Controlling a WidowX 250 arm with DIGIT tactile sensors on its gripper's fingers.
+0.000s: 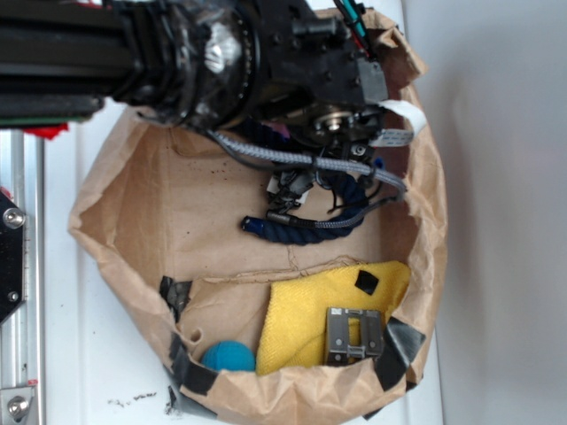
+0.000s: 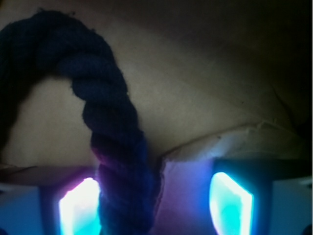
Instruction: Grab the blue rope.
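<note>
The blue rope [image 1: 312,229] is thick, dark navy and twisted, and lies bent on the brown paper floor under the arm. Its bright blue bound end [image 1: 252,225] points left. My gripper [image 1: 291,193] is down over the rope's bend. In the wrist view the rope [image 2: 115,132] runs up from between my fingers and arches to the left. My gripper [image 2: 154,205] is open. The rope lies against the glowing left pad [image 2: 77,208], and a wide gap separates it from the right pad [image 2: 231,200].
A crumpled brown paper bag wall [image 1: 432,221] rings the work area. Inside at the front lie a yellow cloth [image 1: 306,319], a metal clasp [image 1: 354,335] and a teal ball [image 1: 229,356]. A grey braided cable [image 1: 275,156] hangs across below the arm.
</note>
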